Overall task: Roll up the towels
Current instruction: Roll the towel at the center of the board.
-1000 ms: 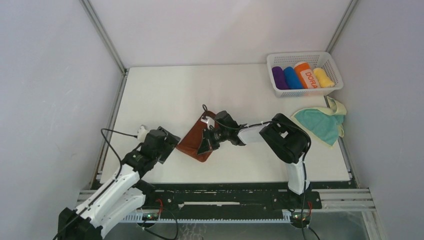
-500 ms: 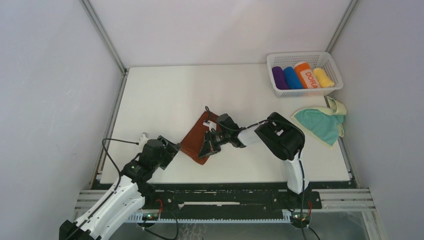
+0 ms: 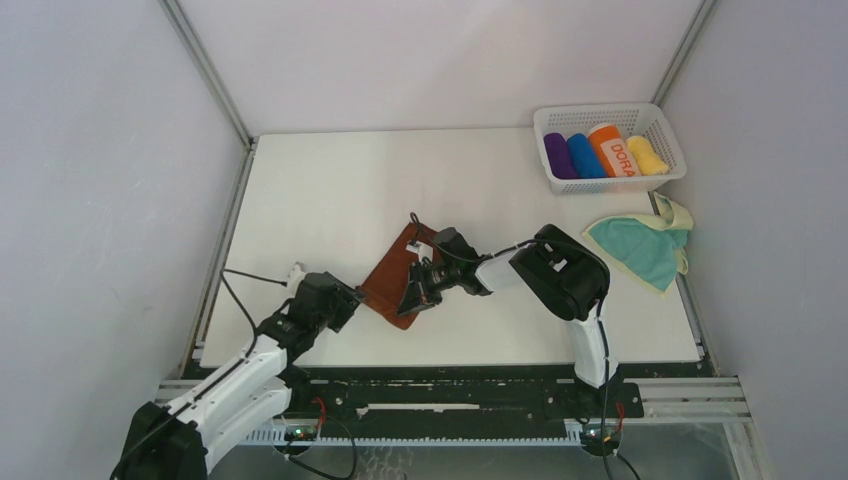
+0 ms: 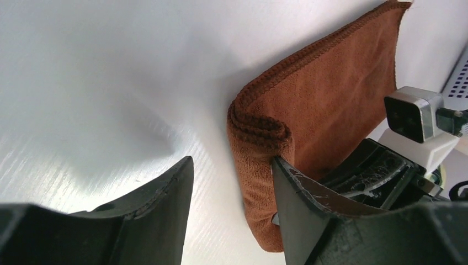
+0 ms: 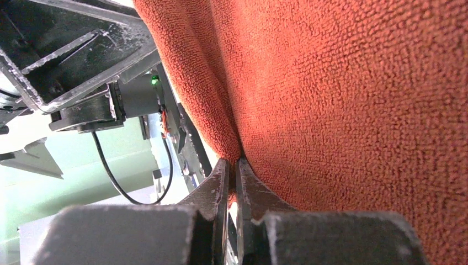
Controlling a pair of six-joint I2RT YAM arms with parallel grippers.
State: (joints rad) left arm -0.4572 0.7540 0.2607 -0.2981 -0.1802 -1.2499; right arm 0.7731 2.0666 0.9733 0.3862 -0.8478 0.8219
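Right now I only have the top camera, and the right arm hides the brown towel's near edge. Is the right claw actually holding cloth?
Observer: Yes. In the right wrist view the right claw is almost shut, pinching a fold of the rust-brown towel.
Operator: And the other arm?
Observer: The left wrist view shows the left claw open; the towel's doubled-over end lies against one finger, and the other finger is over the table.

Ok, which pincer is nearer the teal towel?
Right. The right pincer sits left of the teal towel, mid-table, pinching the rust-brown towel; the left pincer is farther left.
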